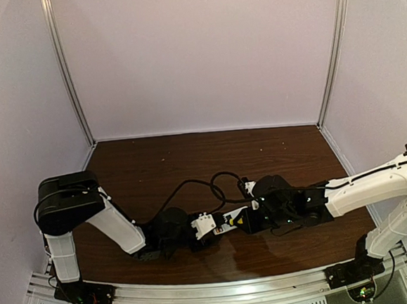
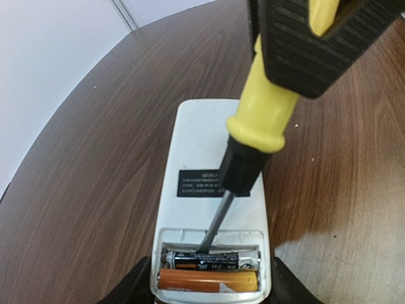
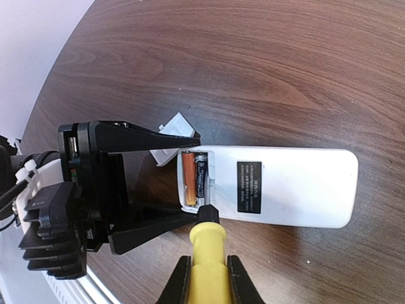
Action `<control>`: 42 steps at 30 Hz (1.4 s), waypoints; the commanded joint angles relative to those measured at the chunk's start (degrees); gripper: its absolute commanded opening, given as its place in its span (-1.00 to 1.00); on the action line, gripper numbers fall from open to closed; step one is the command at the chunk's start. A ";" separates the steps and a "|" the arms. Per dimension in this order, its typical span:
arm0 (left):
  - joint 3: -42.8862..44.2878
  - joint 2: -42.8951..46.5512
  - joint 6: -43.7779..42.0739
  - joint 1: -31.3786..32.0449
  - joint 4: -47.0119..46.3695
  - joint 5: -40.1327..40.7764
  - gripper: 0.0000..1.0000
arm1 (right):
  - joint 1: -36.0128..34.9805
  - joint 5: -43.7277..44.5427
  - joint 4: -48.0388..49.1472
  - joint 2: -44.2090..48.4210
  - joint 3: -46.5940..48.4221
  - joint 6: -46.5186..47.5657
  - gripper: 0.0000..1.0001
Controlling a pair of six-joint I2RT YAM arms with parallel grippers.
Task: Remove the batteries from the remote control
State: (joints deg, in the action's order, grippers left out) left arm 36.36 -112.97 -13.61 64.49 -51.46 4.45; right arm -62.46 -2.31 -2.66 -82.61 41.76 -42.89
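Left gripper (image 3: 193,176), part-spread, grips remote control (image 3: 291,187) at battery end, flat on table (image 3: 253,63). Right gripper (image 3: 209,282) pinches yellow screwdriver (image 2: 262,114) handle; tip seemingly touches dark battery (image 2: 215,259). Both batteries (image 2: 212,270) sit in uncovered bay.

In the left wrist view the bottom edge crops the fingers (image 2: 130,288) of the left gripper (image 2: 211,269) beside the remote control (image 2: 212,136), and the right gripper (image 2: 323,25) at upper right covers the top of the screwdriver (image 2: 256,120). In the right wrist view a white piece (image 3: 177,130), perhaps the cover, is half hidden.
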 commanded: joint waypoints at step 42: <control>0.73 -0.06 -1.83 0.81 -5.67 -3.28 -1.00 | 6.56 -13.18 4.59 0.40 -6.65 3.44 -1.00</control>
State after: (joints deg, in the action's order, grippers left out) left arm 36.38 -113.06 -14.61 64.71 -51.79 3.88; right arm -57.45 -10.81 0.54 -80.88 38.26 -40.18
